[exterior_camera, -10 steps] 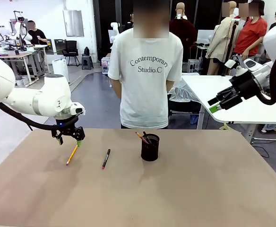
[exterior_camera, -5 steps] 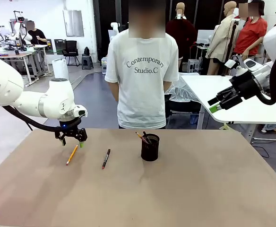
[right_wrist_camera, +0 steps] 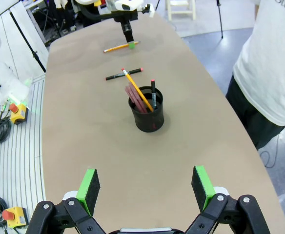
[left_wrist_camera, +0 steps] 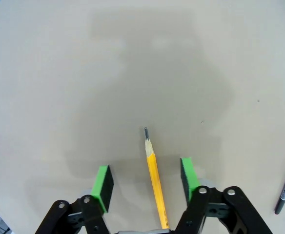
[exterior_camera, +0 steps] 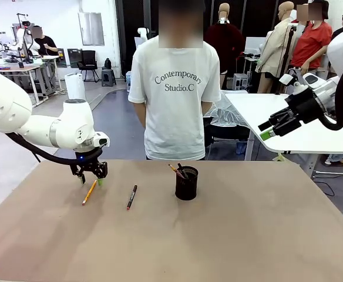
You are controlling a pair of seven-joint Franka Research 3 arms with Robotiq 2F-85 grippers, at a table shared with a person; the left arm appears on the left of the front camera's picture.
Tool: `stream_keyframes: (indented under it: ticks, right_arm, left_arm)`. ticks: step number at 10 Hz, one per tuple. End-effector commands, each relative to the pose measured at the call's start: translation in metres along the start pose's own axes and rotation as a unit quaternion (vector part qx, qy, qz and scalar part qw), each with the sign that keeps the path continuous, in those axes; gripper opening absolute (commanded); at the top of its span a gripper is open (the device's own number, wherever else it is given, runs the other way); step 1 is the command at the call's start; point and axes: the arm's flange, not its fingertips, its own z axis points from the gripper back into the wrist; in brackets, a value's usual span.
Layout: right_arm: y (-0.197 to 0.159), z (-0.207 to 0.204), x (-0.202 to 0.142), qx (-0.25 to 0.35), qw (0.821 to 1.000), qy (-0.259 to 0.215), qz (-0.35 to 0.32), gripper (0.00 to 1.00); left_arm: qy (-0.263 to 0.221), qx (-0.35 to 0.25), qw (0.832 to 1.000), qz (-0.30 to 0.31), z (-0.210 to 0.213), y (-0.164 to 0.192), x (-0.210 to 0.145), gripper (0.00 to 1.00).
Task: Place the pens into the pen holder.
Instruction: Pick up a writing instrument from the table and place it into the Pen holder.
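The table [exterior_camera: 248, 235] looks matt and smooth, perhaps laminate. The yellow pencil [left_wrist_camera: 154, 180], at 6 o'clock in the left wrist view, has glossy paint and a bare wood tip. The pen holder [exterior_camera: 187, 187] is black wire mesh. The 2 green pads [left_wrist_camera: 102, 187] look matt.

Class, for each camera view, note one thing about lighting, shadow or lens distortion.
Front view: even light, no glare on the table. Left wrist view: a broad soft shadow surrounds the sharply focused yellow pencil. Right wrist view: the wide-angle lens bows the table's edges.
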Motion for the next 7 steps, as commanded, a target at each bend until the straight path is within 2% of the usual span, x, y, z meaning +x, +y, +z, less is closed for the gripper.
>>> stream_keyframes:
  ticks: [1,2,3,7]
  right_arm:
    - [0.0007,0.0007,0.0015,-0.001,1.000,0.000,-0.003,1.00]
    - [0.0007,0.0007,0.0015,-0.001,1.000,0.000,-0.003,1.00]
    - [0.0007,0.0007,0.0015,-0.001,1.000,0.000,-0.003,1.00]
    - [0.0007,0.0007,0.0015,-0.001,1.000,0.000,-0.003,1.00]
  left_arm:
    - [-0.005,0.024,1.000,0.011,-0.0010,0.0000,0.0037,0.30]
    - [-0.002,0.024,1.000,0.012,-0.0031,-0.0010,0.0040,0.11]
    - [0.001,0.023,1.000,0.013,-0.0047,-0.0018,0.0038,0.00]
    - [0.009,0.021,0.999,0.024,-0.0057,-0.0028,0.0001,0.00]
